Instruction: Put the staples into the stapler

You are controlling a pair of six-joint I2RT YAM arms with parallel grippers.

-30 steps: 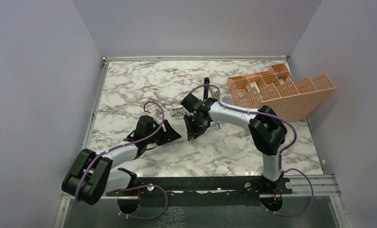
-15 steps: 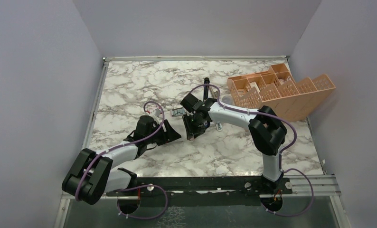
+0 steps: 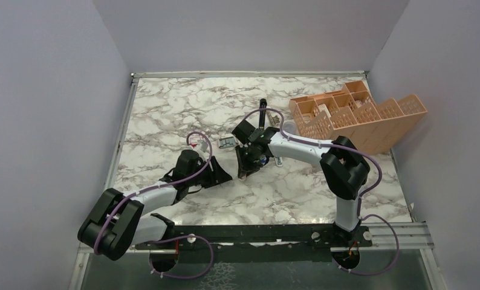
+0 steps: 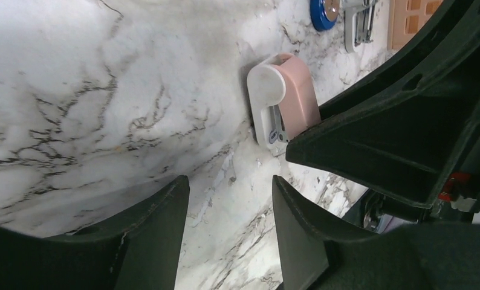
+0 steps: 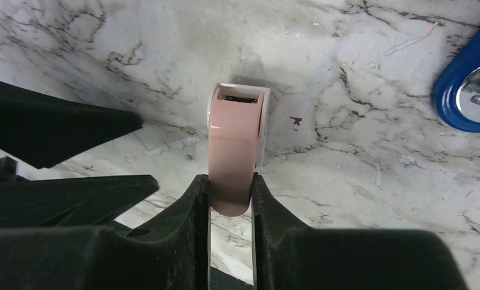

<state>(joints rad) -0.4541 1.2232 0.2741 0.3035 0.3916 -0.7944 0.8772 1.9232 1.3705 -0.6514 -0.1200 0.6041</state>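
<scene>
Mid-bench (image 3: pixel 165 115), well clear of every edge, the right gripper (image 5: pixel 231 199) clamps the pink-and-white stapler (image 5: pixel 231 151) by its sides, with the open left gripper (image 4: pixel 228 184) just left of it and the blue round thing nearby.

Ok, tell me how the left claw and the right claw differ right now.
The left claw stands open and empty; the right claw is shut on the tan-and-white stapler. The left claw's gap shows only the marble table; the right claw pinches the stapler by its two sides. Both are black and low over the table.
</scene>
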